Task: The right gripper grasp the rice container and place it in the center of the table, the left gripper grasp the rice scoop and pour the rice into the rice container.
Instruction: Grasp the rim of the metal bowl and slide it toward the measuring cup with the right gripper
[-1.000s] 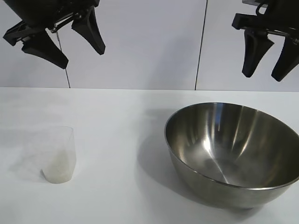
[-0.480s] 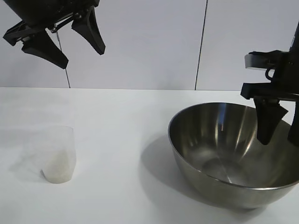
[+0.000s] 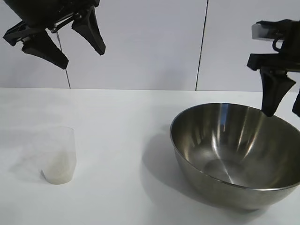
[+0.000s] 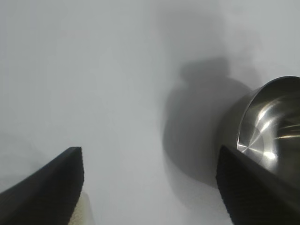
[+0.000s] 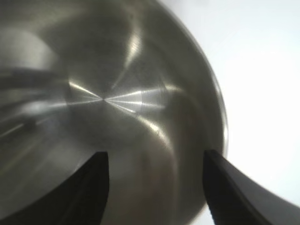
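Now right hand [image 3: 285,110] spread, empty, above rice container [image 3: 234,154] far rim — left hand [image 3: 70,44] open, high over rice scoop [image 3: 58,157].

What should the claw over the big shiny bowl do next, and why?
Probably come down and pinch the far rim. The right gripper hangs open just above the rice container, holding nothing, and the bowl sits toward the right side of the table, not its center.
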